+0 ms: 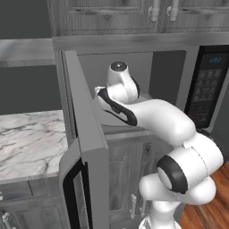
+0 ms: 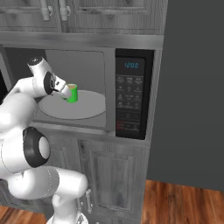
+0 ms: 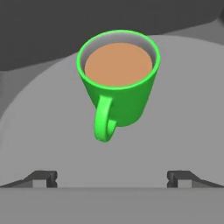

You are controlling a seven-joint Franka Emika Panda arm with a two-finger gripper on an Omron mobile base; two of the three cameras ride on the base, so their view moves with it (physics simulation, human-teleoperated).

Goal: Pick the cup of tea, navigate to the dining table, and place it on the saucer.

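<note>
The glossy green cylindrical cup of tea [image 3: 118,81], handle toward the spread, empty gripper [image 3: 112,178], stands mid-way on the smooth grey round turntable [image 3: 183,122].

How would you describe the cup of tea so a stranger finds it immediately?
Look inside the open microwave below the wooden cabinets. On its grey round turntable stands the cup of tea. It is bright green, with a side handle and brown liquid.

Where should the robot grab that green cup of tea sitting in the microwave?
Probably around the cup of tea body, coming from the open front. It stands upright on the turntable, its handle pointing toward the open gripper, so the fingers could straddle the walls on either side of the handle.
</note>
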